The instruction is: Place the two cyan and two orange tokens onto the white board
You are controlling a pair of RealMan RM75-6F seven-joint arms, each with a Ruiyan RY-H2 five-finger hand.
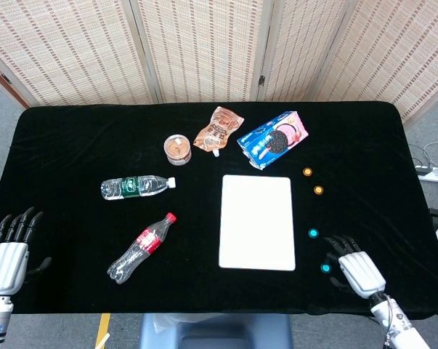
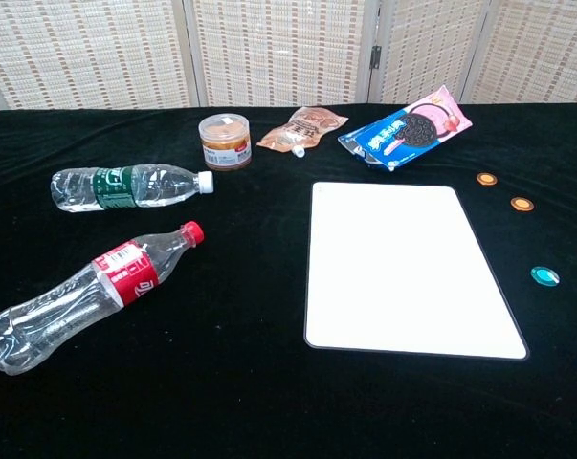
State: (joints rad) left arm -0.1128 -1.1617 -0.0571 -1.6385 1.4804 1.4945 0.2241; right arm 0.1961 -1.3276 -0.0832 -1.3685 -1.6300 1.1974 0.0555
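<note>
A white board [image 1: 257,222] [image 2: 404,267] lies flat on the black table. To its right sit two orange tokens [image 1: 307,172] [image 1: 318,190] and two cyan tokens [image 1: 313,233] [image 1: 325,268]. The chest view shows both orange tokens [image 2: 486,179] [image 2: 522,204] and one cyan token [image 2: 544,276]. My right hand [image 1: 356,267] hovers with fingers apart just right of the nearer cyan token, holding nothing. My left hand [image 1: 8,251] is open at the table's front left edge. Neither hand appears in the chest view.
Left of the board lie a red-capped cola bottle [image 1: 140,248] and a green-labelled water bottle [image 1: 136,186]. Behind it are a small round tub [image 1: 178,148], a brown pouch [image 1: 218,130] and a blue cookie pack [image 1: 272,139].
</note>
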